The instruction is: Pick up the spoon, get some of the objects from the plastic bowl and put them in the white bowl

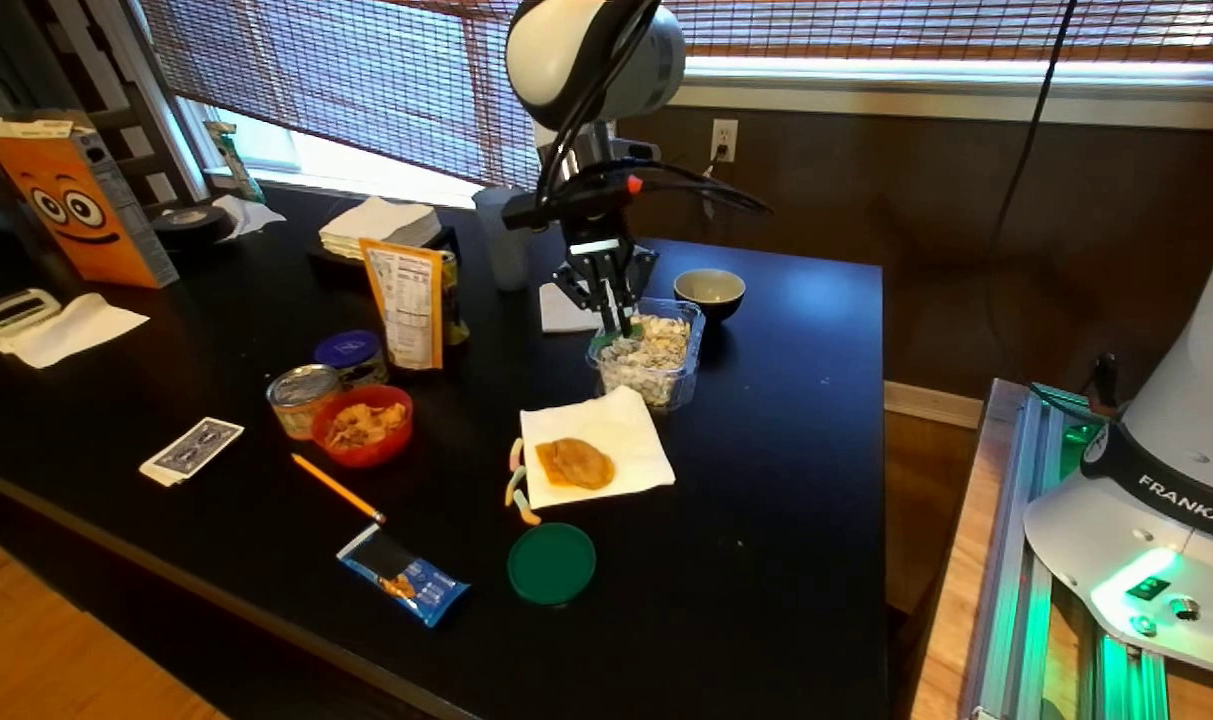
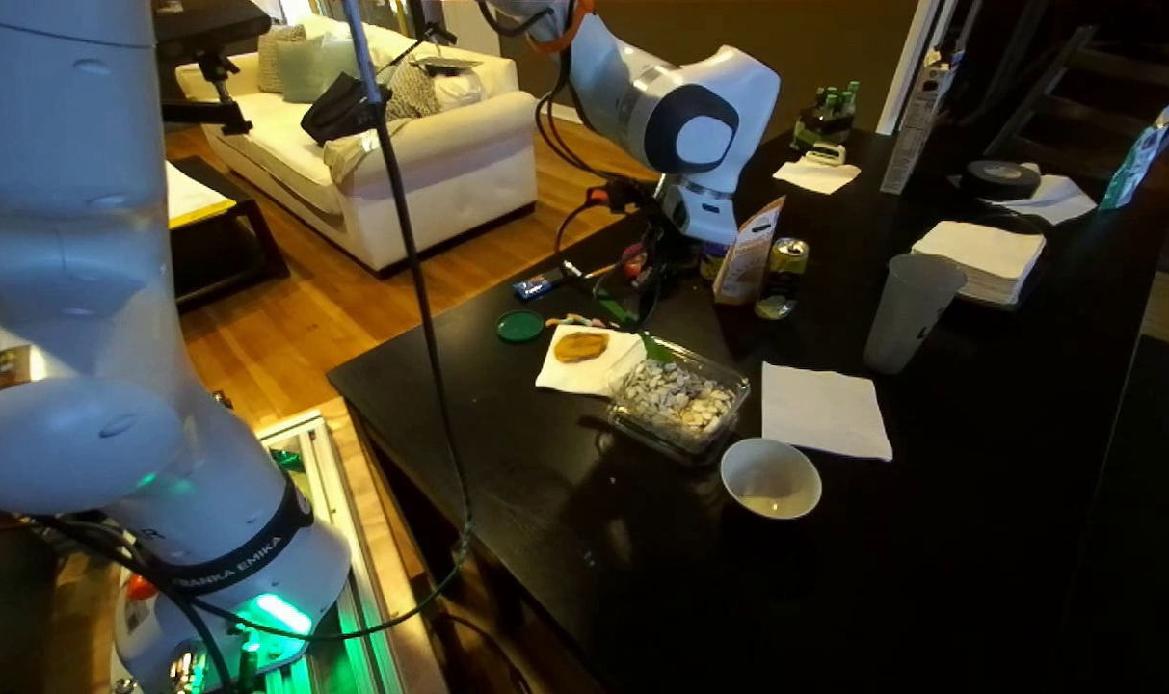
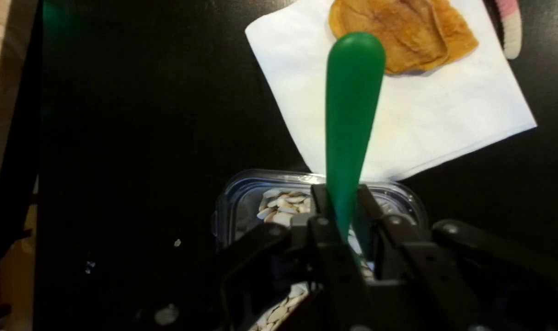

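Observation:
My gripper (image 3: 345, 191) is shut on the green spoon (image 3: 354, 92), one finger on each side of it. The rounded handle end points away from the fingers, and the other end is hidden in the wrist view. The see-through plastic bowl (image 3: 265, 175) holds many pale seeds (image 2: 676, 395). In an exterior view the fingertips (image 1: 618, 325) are over its edge; green parts of the spoon (image 2: 656, 349) show at its rim. Whether the spoon touches the seeds I cannot tell. The white bowl (image 2: 762, 467) stands upright beside the plastic bowl, with a pale patch at its bottom; it also shows here (image 1: 711, 287).
A napkin (image 1: 646, 460) with flat orange food (image 1: 578, 463) lies beside the plastic bowl. A bare napkin (image 2: 825, 414) and a tall cup (image 2: 907, 313) are on the other side. A pouch (image 1: 411, 305), a can (image 2: 786, 280), a red bowl (image 1: 401, 440) and a green lid (image 1: 552, 563) stand around.

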`<action>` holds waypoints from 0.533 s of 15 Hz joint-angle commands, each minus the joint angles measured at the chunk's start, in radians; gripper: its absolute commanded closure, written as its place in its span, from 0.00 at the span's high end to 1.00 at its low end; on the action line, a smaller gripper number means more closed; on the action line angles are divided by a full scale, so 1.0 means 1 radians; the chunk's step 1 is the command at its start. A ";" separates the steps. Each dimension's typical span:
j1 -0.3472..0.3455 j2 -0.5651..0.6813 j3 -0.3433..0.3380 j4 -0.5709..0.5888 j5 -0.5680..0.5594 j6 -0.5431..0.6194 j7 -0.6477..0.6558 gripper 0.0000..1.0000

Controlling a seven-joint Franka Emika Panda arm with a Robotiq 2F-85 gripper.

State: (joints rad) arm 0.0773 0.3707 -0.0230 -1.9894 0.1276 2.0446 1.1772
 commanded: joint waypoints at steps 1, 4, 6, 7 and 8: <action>-0.050 -0.058 0.006 -0.049 0.063 -0.057 -0.156 0.04; -0.086 -0.059 0.003 -0.060 0.106 -0.104 -0.312 0.04; -0.108 -0.050 -0.002 -0.058 0.137 -0.144 -0.416 0.04; -0.116 -0.046 -0.005 -0.058 0.143 -0.158 -0.467 0.04; -0.125 -0.039 -0.006 -0.053 0.158 -0.174 -0.521 0.04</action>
State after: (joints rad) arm -0.0190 0.3426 -0.0264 -2.0279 0.2301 1.9176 0.8035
